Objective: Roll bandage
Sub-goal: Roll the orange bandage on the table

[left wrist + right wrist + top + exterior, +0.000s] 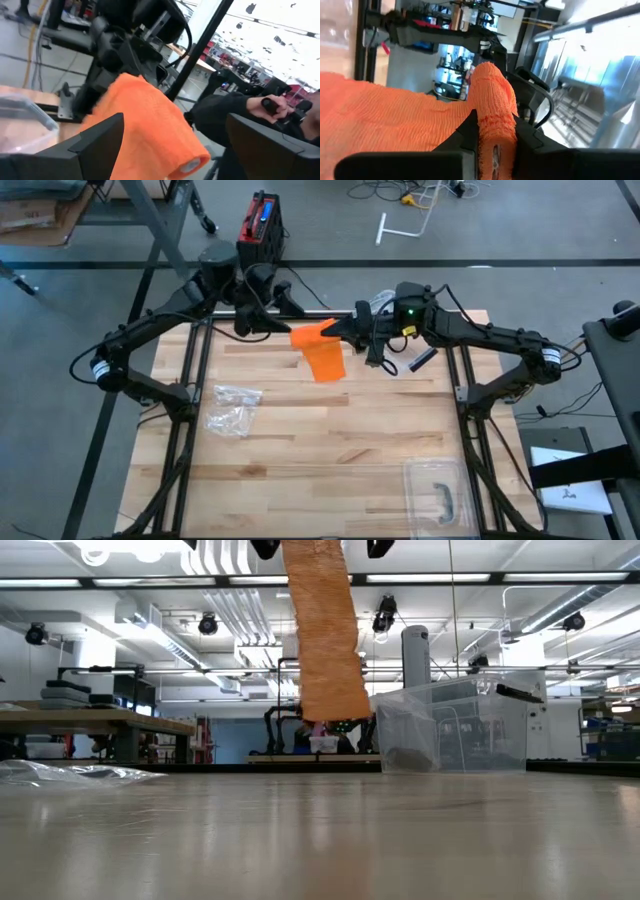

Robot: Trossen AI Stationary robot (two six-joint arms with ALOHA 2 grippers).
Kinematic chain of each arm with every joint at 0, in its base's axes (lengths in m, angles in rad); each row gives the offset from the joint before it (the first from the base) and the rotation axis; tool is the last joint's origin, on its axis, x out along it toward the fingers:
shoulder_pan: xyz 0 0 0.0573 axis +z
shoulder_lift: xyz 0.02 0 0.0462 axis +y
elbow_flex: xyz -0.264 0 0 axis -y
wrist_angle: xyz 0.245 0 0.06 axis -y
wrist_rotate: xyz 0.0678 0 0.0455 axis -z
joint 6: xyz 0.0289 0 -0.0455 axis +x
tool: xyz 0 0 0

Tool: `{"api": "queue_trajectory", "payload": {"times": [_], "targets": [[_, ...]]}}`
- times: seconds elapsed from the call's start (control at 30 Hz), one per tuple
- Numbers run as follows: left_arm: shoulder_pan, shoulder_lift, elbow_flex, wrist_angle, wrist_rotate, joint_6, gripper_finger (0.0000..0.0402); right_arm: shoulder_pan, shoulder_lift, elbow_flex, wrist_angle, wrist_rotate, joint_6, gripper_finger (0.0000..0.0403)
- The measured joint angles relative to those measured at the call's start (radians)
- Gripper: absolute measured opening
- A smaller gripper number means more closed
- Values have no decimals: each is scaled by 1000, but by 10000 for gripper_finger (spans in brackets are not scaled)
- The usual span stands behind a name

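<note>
Orange crepe bandage (322, 352) hangs in the air above the far middle of the wooden surface (330, 450), its rolled core clamped in my right gripper (492, 142) jaws, its loose tail drooping free. My left gripper (170, 145) sits just beside the roll, jaws apart. I judge the tail could twist or wind crooked if I turn without the left tensioning it.
</note>
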Motion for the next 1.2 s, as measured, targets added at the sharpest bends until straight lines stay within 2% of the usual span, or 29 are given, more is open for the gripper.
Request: {"api": "queue_trajectory", "payload": {"times": [0.2,0.47,0.77,0.93,1.1,1.2], "targets": [[-19,10,0,-21,-60,-11,329,0,3,0,-6,0,-124,55],[-29,10,-2,-141,-71,62,308,-7,5,0,-15,1,-170,52],[-74,10,-2,-178,-78,76,290,-31,13,0,-23,18,-198,53],[-79,10,-2,-179,-142,85,277,-34,13,0,-34,26,-199,53],[-83,10,-2,-186,-169,130,243,-46,13,0,-36,22,-172,56],[-98,10,-3,-215,-246,196,207,-57,13,0,-42,16,-125,62]]}}
